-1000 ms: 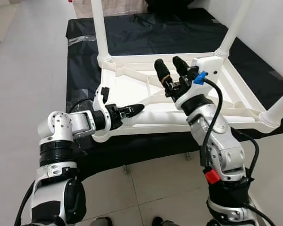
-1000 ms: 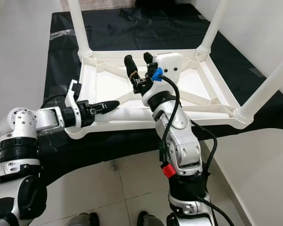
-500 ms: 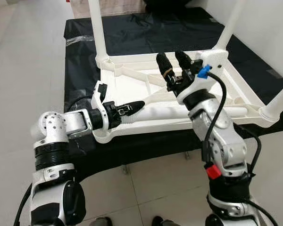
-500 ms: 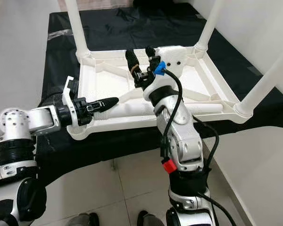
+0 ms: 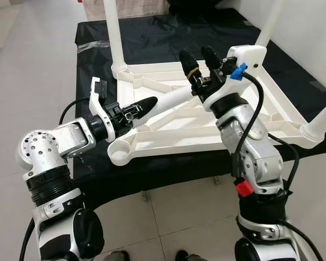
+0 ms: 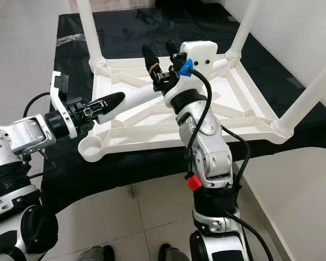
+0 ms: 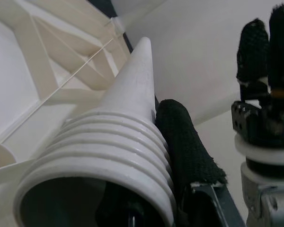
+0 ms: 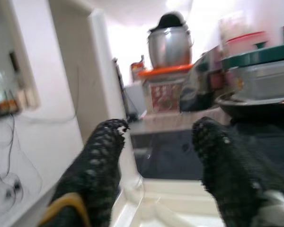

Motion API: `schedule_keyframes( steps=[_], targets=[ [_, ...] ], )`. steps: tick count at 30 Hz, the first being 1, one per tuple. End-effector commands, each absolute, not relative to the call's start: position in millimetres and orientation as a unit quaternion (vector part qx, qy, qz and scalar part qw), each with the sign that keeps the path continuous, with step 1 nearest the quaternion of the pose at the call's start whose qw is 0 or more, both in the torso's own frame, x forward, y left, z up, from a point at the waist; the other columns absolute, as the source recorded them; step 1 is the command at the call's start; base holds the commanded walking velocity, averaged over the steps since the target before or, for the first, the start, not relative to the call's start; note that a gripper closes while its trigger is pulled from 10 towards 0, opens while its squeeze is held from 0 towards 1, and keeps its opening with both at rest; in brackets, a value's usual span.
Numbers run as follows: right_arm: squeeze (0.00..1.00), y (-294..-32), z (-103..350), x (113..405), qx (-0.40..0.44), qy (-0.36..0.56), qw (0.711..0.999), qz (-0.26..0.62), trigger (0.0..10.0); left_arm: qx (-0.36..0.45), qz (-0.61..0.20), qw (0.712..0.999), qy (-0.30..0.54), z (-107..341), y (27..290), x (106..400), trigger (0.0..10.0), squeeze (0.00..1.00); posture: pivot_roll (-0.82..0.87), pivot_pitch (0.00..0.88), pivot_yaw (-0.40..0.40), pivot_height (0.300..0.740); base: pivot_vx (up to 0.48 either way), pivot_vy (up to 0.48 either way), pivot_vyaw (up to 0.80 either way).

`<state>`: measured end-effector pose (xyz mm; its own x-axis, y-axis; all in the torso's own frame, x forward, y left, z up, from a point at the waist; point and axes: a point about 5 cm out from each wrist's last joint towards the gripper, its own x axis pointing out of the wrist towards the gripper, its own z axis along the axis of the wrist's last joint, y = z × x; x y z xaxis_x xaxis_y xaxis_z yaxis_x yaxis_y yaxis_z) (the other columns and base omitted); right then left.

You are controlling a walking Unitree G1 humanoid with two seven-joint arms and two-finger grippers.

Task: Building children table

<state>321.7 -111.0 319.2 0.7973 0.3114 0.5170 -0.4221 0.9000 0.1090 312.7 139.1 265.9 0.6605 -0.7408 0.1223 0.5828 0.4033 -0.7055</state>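
Left claw (image 5: 143, 106) clamped on loose table leg (image 5: 171, 99); right claw (image 5: 198, 57) parted, empty.

White table frame (image 5: 206, 117); white ribbed leg (image 7: 109, 142); black cloth (image 5: 168, 38); black finger pads (image 8: 97, 165); blue connector (image 5: 236, 71); red tag (image 5: 241, 188).

Upturned table top (image 5: 206, 128) on mat (image 5: 168, 38); loose leg (image 5: 171, 100) above its left part.

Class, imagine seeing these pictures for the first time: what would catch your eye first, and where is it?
The upturned white table on a black sheet, three legs already standing. The left claw grips a loose table leg above the table's near left corner socket, while the right claw hovers open over the middle.
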Motion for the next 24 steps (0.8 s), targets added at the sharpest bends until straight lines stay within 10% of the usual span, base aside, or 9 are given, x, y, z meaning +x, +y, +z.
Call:
schedule_keyframes(
  steps=[1, 2, 3, 11, 12, 16, 17, 24],
  targets=[
    [0.64, -114, 324, 322, 0.144, -0.252, 0.936, 0.198, 10.0, -0.368, -0.4, 0.833, 0.1, 265, 139, 307, 0.0, 0.0, 0.06, 0.113, -0.034, 0.74, 0.0, 0.0, 0.0],
    [0.64, -114, 324, 322, 0.144, -0.252, 0.936, 0.198, 10.0, -0.368, -0.4, 0.833, 0.1, 265, 139, 307, 0.0, 0.0, 0.06, 0.113, -0.034, 0.74, 0.0, 0.0, 0.0],
    [1.0, -116, 323, 325, 0.177, -0.237, 0.932, 0.208, 10.0, -0.354, -0.393, 0.844, 0.09, 264, 139, 303, 0.0, 0.0, 0.06, 0.108, -0.036, 0.74, 0.0, 0.0, 0.0],
    [1.0, -120, 290, 335, 0.309, -0.145, 0.907, 0.246, 10.0, -0.252, -0.382, 0.888, 0.047, 264, 129, 279, 0.0, 0.0, 0.07, 0.101, -0.048, 0.74, 0.0, 0.0, 0.0],
    [0.0, -121, 277, 339, 0.361, -0.105, 0.89, 0.258, 10.0, -0.215, -0.376, 0.901, 0.032, 264, 127, 273, 0.0, 0.0, 0.07, 0.106, -0.054, 0.74, 0.0, 0.0, 0.0],
    [0.0, -125, 249, 346, 0.433, -0.029, 0.864, 0.257, 10.0, -0.196, -0.367, 0.91, 0.004, 267, 126, 267, 0.0, 0.0, 0.08, 0.109, -0.064, 0.74, 0.0, 0.0, 0.0],
    [0.0, -126, 239, 348, 0.457, -0.005, 0.851, 0.258, 10.0, -0.194, -0.358, 0.913, -0.003, 268, 127, 266, 10.0, 0.0, 0.08, 0.11, -0.062, 0.74, 0.0, 0.0, 0.0],
    [0.0, -130, 237, 351, 0.514, 0.01, 0.816, 0.263, 10.0, -0.179, -0.339, 0.924, -0.011, 266, 128, 264, 10.0, 0.0, 0.08, 0.115, -0.065, 0.74, 0.0, 0.0, 0.0]
  ],
)
